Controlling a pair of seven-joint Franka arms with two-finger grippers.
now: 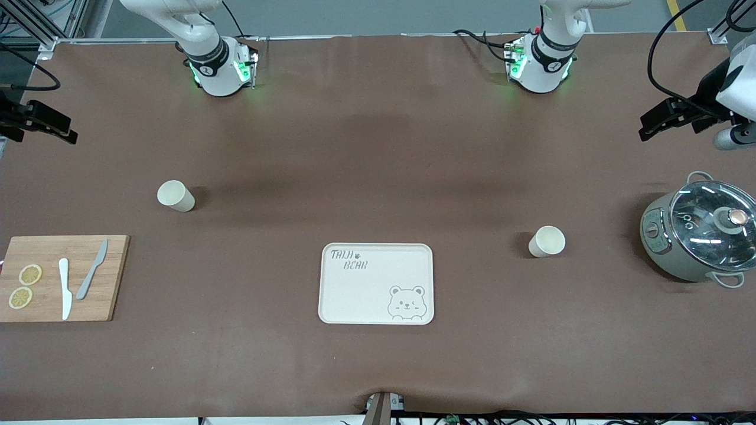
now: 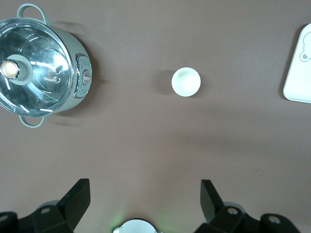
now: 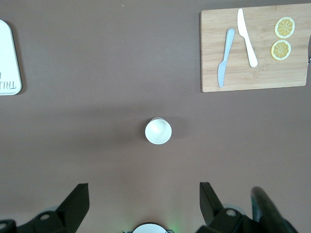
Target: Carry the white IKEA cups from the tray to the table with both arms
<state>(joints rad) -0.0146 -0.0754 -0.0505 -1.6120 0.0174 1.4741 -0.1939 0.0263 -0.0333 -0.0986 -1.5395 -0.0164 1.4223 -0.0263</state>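
My left pincer (image 2: 143, 199): fingers spread wide, holding and touching nothing, up in the air over bare brown surface (image 1: 378, 177) at the left arm's end

My right pincer (image 3: 143, 199): fingers likewise spread wide, nothing between them, hanging over the surface at the right arm's end

Cup one (image 1: 546, 241): cream-white, handleless, standing upright on the surface between the tray and the pot, apart from both; seen rim-up from my left wrist (image 2: 186, 81)

Cup two (image 1: 175, 195): same make, upright on the surface toward the right arm's end, farther from the front camera than the cutting board; seen from my right wrist (image 3: 158, 131)

Tray (image 1: 354, 295): cream, rounded corners, nothing on it, printed in two short lines of lettering with a paw mark and a winking bear face

Pot (image 1: 697, 233): grey-green, glass lid, beside cup one at the left arm's end

Cutting board (image 1: 41, 248): bamboo, carrying a white knife (image 1: 65, 288), a grey knife (image 1: 92, 269) and two lemon slices (image 1: 25, 286)
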